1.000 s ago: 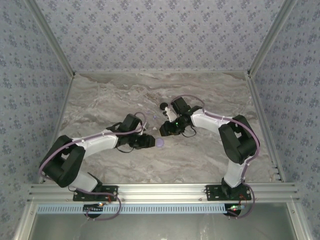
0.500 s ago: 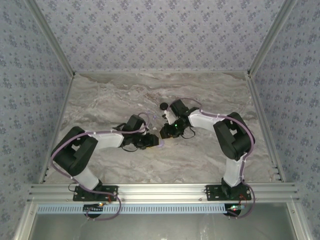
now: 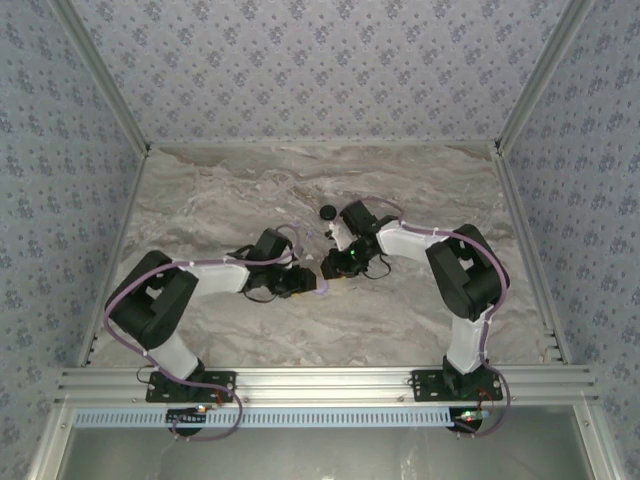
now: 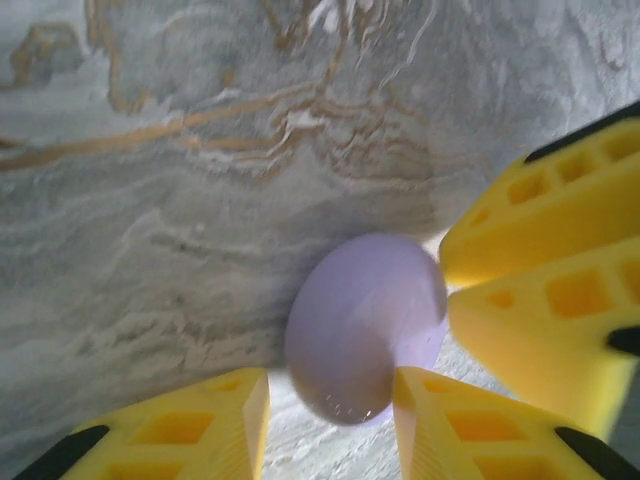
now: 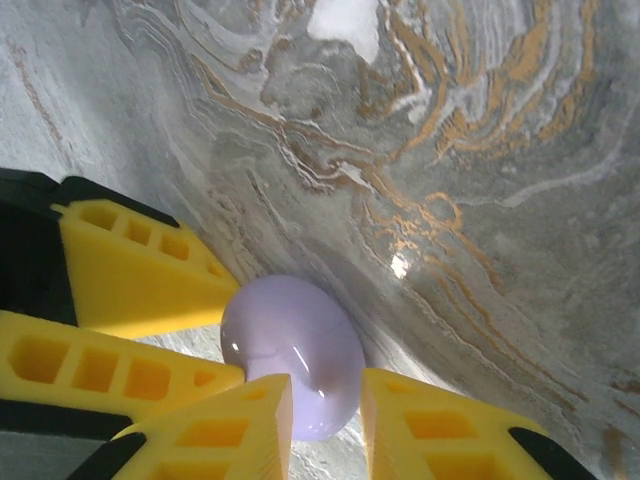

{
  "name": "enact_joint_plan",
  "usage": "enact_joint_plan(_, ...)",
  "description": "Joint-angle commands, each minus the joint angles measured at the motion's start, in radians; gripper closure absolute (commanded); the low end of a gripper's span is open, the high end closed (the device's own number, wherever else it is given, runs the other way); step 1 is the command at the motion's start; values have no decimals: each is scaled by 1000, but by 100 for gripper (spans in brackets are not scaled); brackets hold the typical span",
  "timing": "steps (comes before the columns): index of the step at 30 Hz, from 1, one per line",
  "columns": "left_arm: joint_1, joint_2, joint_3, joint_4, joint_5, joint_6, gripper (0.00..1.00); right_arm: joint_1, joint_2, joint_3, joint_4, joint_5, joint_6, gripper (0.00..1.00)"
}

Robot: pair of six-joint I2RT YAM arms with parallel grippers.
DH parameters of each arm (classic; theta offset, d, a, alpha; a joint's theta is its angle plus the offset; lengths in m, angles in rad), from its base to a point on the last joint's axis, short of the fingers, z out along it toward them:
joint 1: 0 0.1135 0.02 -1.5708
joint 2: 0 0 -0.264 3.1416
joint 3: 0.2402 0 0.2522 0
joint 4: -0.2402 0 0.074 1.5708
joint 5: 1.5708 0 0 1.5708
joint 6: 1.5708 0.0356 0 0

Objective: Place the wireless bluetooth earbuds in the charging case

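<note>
Charging case [image 4: 365,325] now reached from both sides, right fingers [image 5: 440,430] pinching it, left fingers [image 4: 190,435] narrowed, hold unclear.

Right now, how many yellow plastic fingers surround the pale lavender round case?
4: left tool has two below the pale lavender round case, right tool two to its right.

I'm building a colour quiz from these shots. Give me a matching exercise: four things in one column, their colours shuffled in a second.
Things:
1. case
2. fingers
3. disc
4. table

Colours:
a. black
b. grey marble with gold veins
c. lavender
d. yellow

Pairs: 1-c, 2-d, 3-a, 4-b
</note>
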Motion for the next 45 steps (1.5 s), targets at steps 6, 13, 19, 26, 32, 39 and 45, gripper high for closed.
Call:
enact_joint_plan(6,-7,52,72,-18,-6,28,66,-1,-40,-37,-25,6,-9,74)
enact_joint_plan(13,-7,56,91,-38,-29,46,66,-1,-76,-46,-40,20,-9,73)
enact_joint_plan(19,-5,83,119,-44,-34,58,65,-10,-110,-63,-32,39,3,72)
enact_joint_plan(26,-4,105,150,-37,-27,65,64,-35,-136,-93,-2,41,23,71)
enact_joint_plan(32,-2,119,168,-29,-12,69,63,-55,-153,-115,24,36,41,71)
enact_joint_plan(39,6,49,139,-65,-58,81,59,-66,-152,-143,97,-3,86,71)
enact_joint_plan(45,13,-33,67,-53,-58,79,56,-67,-154,-180,199,-19,160,70)
